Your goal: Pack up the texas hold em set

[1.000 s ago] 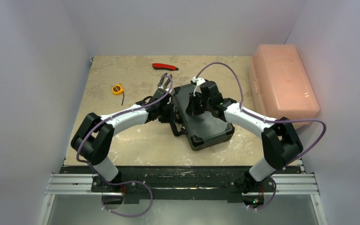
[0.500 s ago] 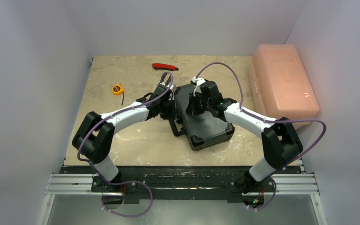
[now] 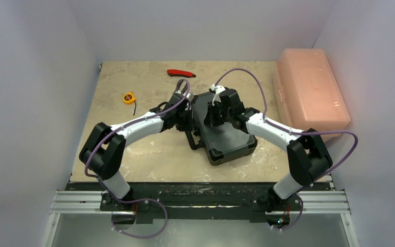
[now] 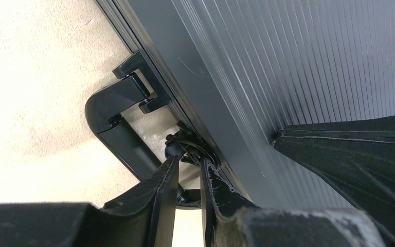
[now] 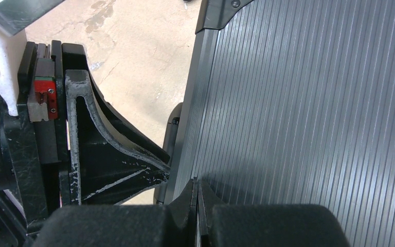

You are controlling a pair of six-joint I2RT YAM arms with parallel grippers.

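The left gripper is pinching in on the small latch at the left edge of the black briefcase, its fingers drawn close with only a narrow gap. Just left of it, the case's handle is lying against the table. The right gripper is resting fully closed, its tips touching the ribbed lid near that same left edge. The briefcase is lying flat and closed at the table's middle, turned slightly. A yellow tape measure is sitting far left, a red-handled tool is lying at the far edge, and a large pink box is standing on the right.
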